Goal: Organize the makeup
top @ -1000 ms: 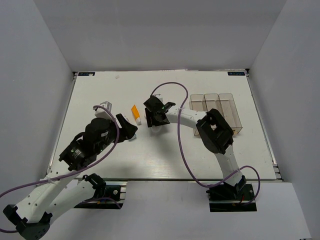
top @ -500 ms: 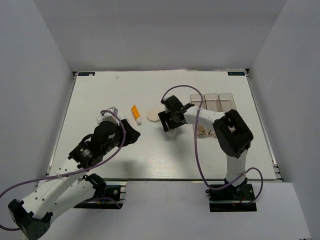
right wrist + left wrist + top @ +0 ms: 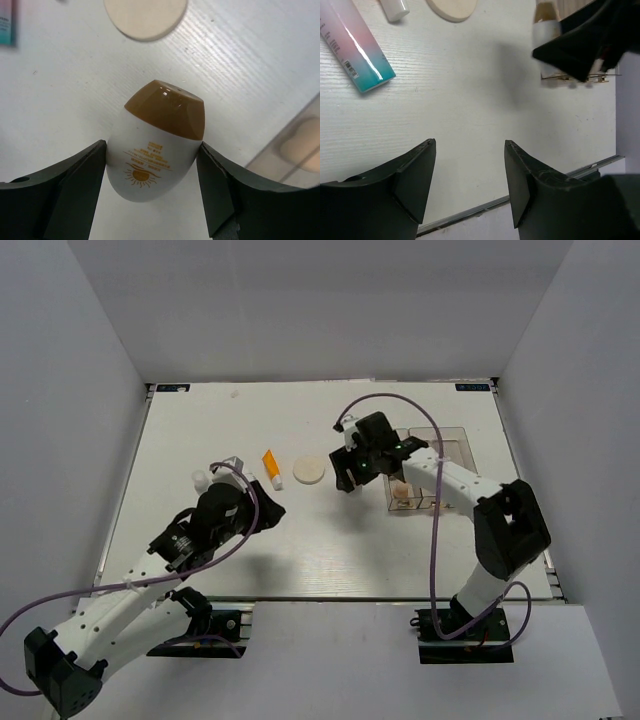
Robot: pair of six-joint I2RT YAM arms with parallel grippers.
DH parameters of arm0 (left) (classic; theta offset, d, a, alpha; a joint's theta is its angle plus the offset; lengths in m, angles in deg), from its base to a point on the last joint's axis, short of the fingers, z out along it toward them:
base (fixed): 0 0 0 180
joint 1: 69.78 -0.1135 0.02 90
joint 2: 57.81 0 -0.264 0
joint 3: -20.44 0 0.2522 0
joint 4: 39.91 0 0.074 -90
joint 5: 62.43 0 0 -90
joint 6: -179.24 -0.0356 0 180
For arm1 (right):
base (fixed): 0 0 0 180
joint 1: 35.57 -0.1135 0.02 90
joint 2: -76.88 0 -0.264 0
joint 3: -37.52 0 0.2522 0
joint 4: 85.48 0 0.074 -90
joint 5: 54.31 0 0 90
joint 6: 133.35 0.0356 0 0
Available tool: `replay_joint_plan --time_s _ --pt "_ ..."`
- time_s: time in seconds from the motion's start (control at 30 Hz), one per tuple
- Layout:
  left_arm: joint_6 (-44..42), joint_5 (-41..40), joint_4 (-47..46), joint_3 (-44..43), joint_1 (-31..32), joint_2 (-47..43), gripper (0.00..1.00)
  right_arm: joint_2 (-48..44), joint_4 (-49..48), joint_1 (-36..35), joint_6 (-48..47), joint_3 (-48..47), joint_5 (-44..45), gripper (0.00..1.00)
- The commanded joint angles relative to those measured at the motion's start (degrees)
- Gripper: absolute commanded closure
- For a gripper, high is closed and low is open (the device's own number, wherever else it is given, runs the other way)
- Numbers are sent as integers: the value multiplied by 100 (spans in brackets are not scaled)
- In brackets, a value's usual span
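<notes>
**Mia:** Why is the right tool (image 3: pixel 151 147) squeezing that little white bottle (image 3: pixel 152 172)?

**Ben:** Its two sides are closed on the bottle, with the brown top sticking out. I think it does that to carry the bottle to the clear box (image 3: pixel 452 455). The bottle hangs just beside the box, above the tabletop (image 3: pixel 330 540).

**Mia:** Is anything in the box?

**Ben:** One sponge (image 3: pixel 401 492), in the slot closest to the bottle. So the box looks like the home for the makeup.

**Mia:** And the left tool (image 3: pixel 470 150)?

**Ben:** It is partly open and holds nothing. It waits far from the box, near the pink and blue tube (image 3: pixel 355 45). Maybe that is its next pick.

**Mia:** What is left lying out?

**Ben:** The round pad (image 3: pixel 310 471) and the orange tube (image 3: pixel 270 465), farther from the box than the bottle.

**Mia:** What changed?

**Ben:** A moment ago the right tool was farther from the box. Now it is right up next to it. The left arm has also moved a bit lower.
</notes>
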Motion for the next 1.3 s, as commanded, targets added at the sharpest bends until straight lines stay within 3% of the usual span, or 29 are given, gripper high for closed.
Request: replay_joint_plan --time_s 0.0,0.2,0.3,0.53,0.9,1.0,1.2,1.27 --pt "47 94 -210 128 35 59 33 -408 203 363 -289 -332 -233 93" --pt "30 190 -517 260 35 296 34 -733 353 1065 -543 -412 399 100" --pt "-5 252 -693 269 35 506 34 -787 309 1471 -657 -394 952 100" --pt "-155 410 -1089 137 35 1139 34 -682 318 2226 -1053 -359 1270 100" --pt "-208 489 -1371 -4 -18 1624 33 -49 54 2631 -1677 -473 1595 95" --pt "-199 480 -1362 -56 -18 1738 33 136 28 2702 -1783 -535 1613 89" --pt "-199 472 -1371 -109 -18 1878 32 461 54 2868 -1853 -728 1604 43" --pt "-208 454 -1327 -153 -18 1931 32 531 81 2781 -1862 -755 1578 33"
